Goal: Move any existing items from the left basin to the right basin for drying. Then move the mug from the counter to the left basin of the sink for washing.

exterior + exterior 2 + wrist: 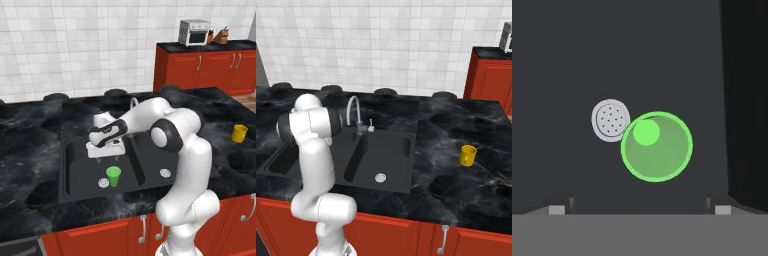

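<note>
We saw the green cup upright in the left basin, touching its drain — walls well apart; our fingers stood spread wide above, gripping nothing.

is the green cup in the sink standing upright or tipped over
Upright. The green cup stands rim up on the left basin floor; the hand view looks straight down into its round mouth.

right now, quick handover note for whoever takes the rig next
Gripper: open, empty, poised above the left basin, looking down on the green cup.
Green cup: upright in the left basin beside its drain.
Yellow mug: on the counter, to the right of the sink.
Done: nothing moved yet.
Left: take the cup to the right basin, then put the mug in the left basin.
</note>
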